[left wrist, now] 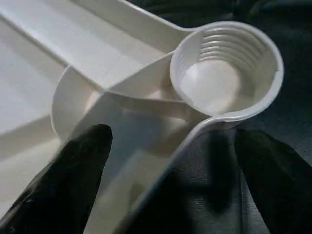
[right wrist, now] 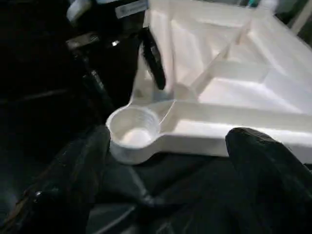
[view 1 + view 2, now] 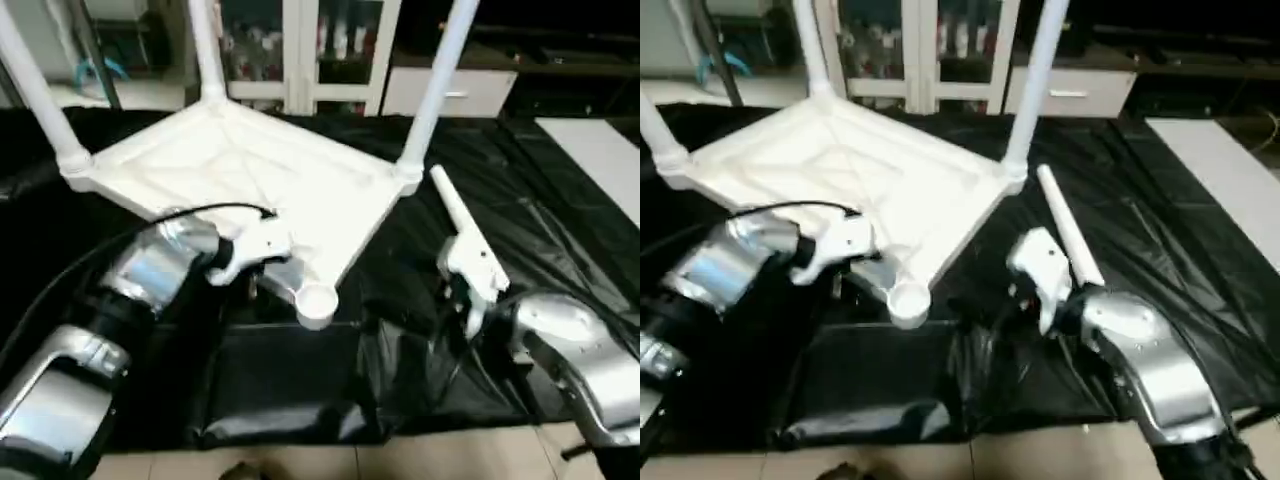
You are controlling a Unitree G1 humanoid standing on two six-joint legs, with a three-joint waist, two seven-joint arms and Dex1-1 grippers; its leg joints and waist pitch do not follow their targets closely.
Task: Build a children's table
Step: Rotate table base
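Left gripper had its two black fingers spread wide, straddling the tabletop rim right by the near empty corner socket; nothing clamped. One finger hung over the ribbed underside, the other outside over the black cloth. Right gripper also had fingers apart, holding nothing, pointed at the same socket from the cloth side.

Tabletop was white moulded plastic, square, lying upside down on the black cover, thin raised ribs crossing diagonally. Socket was a round cup, ridged rings inside, smooth floor. Cloth was glossy, wrinkled, plastic-like.

Three white tubular legs stood in the far, left and right corner sockets, long axes pointing up and leaning slightly outward. Fourth leg lay loose on the cloth beside the right wrist, long axis running from near the right corner toward the robot, tapered end far.

Behind: white glass-door cabinet, low white drawer unit. Pale board on the right. Black cable looped over the left wrist.
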